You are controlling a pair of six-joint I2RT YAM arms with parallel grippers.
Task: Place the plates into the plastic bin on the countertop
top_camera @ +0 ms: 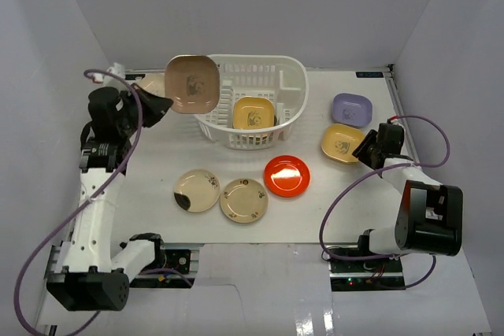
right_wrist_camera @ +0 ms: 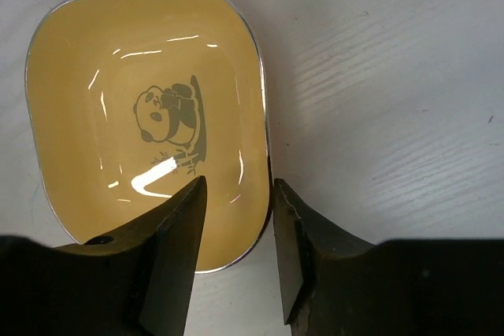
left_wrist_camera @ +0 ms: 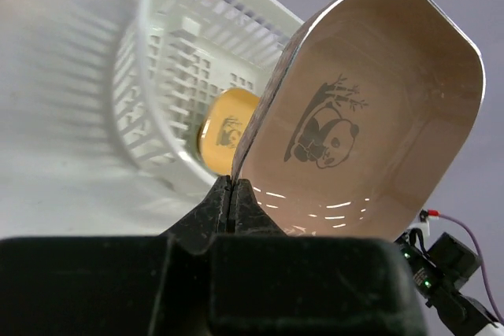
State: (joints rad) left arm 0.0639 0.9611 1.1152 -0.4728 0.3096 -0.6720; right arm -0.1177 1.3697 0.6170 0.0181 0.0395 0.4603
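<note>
One brownish-pink plate (left_wrist_camera: 378, 100), rounded-square, glossy, dark panda print inside.

Overhead camera faces down; wrist cameras close-up; left wrist shares plastic bin (top_camera: 224, 136) (left_wrist_camera: 157, 84).

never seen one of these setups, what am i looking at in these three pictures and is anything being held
Two robot arms are bolted at the near edge of a white table; each ends in a two-finger pincer. The wide picture is from a fixed camera above and behind them; the other two are from cameras on the wrists. On the table stand a white slotted bin with a yellow plate inside, three round cream plates, a red plate, a lavender plate and a second yellow plate. The left pincer is shut on the rim of a brownish-pink panda plate, lifted at the bin's left end. The right pincer is open, straddling the second yellow plate's rim.
</note>
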